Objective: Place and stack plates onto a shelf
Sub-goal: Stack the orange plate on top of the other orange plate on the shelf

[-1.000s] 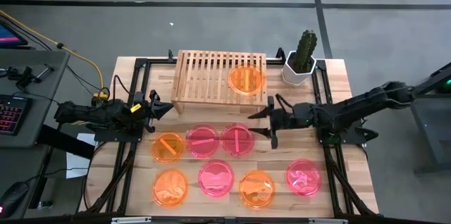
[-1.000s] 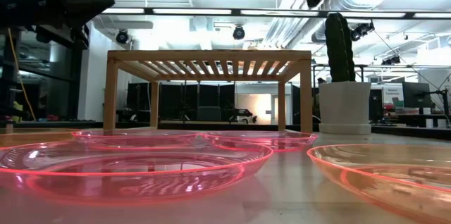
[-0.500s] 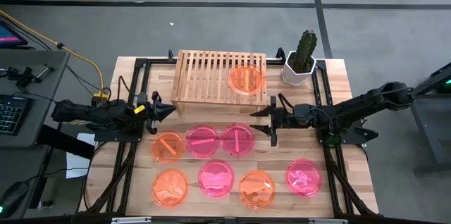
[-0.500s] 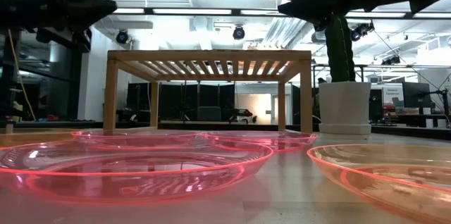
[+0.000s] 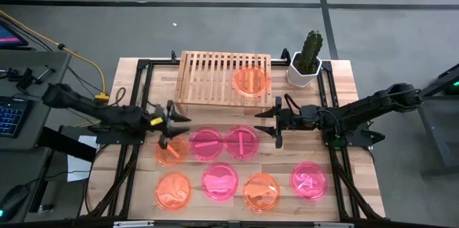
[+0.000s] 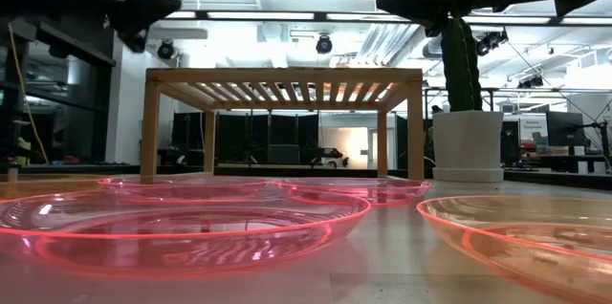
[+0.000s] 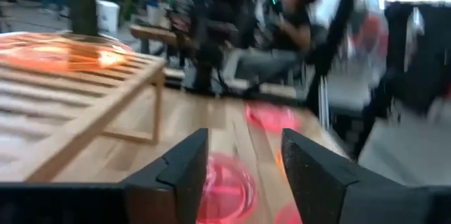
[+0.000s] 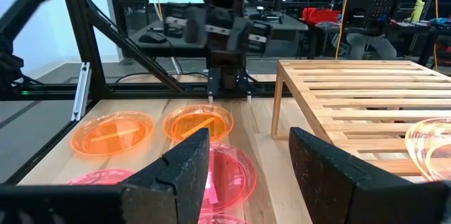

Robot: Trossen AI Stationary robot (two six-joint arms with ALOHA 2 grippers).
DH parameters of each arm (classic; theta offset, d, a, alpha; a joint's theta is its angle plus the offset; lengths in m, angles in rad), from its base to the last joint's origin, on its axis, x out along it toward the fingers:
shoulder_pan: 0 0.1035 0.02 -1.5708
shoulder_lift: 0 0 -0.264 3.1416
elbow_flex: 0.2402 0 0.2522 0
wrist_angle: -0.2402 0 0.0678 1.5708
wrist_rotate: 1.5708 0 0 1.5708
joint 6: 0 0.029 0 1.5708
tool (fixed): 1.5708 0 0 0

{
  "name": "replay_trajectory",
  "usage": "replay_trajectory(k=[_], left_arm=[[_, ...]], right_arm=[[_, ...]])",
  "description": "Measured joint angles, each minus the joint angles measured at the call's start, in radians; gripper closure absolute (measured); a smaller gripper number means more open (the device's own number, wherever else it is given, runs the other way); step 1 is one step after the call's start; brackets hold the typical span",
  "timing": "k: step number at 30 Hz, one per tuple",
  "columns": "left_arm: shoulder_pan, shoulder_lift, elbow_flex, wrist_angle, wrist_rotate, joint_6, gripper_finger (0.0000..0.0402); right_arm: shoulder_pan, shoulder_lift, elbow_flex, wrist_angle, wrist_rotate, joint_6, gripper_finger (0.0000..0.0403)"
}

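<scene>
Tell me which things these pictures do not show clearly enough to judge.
- Low view: the slatted light-wood shelf is seen from table height, so its top and the translucent orange plate on it are hidden.
- Left wrist view: motion blur smears the pink plates and their marks.
- Right wrist view: the picture's edge cuts off the shelf's plate.
- High view: the squiggled pink plate is too small to read its pattern.

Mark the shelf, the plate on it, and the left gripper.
shelf (image 5: pixel 208 79): high view, bare slats of its top.
plate on shelf (image 5: pixel 251 81): high view, centre of the orange plate.
left gripper (image 5: pixel 172 122): high view, midway between its open fingertips.
</scene>
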State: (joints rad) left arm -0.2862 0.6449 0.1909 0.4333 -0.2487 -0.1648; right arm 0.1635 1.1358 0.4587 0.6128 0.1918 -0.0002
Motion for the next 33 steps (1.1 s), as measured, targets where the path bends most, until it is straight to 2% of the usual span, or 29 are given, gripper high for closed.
replay_trajectory(k=[6,8,10,16,19,28,33], left_arm=[[-0.114,0.33,0.177,-0.025,0.001,0.208,0.0213],[-0.15,0.417,0.24,-0.109,0.003,0.222,0.0213],[-0.187,0.483,0.315,-0.266,0.004,0.197,0.0213],[-0.297,0.641,0.572,-0.911,0.004,-0.126,0.0213],[-0.335,0.697,0.657,-1.12,0.004,-0.334,0.0213],[-0.363,0.824,0.685,-1.097,0.004,-0.778,0.0213],[-0.353,0.925,0.685,-1.118,0.054,-0.852,0.0213]], right_arm=[[0.0,0.0,0.0,0.0,0.0,0.0,0.0217],[0.0,0.0,0.0,0.0,0.0,0.0,0.0217],[0.0,0.0,0.0,0.0,0.0,-0.005,0.0217],[0.0,-0.001,0.0,0.0,0.0,-0.008,0.0217],[0.0,-0.001,0.0,0.0,0.0,-0.008,0.0217],[0.0,-0.001,0.0,0.005,0.0,-0.008,0.0217],[0.0,-0.001,0.0,0.005,0.02,-0.008,0.0217]])
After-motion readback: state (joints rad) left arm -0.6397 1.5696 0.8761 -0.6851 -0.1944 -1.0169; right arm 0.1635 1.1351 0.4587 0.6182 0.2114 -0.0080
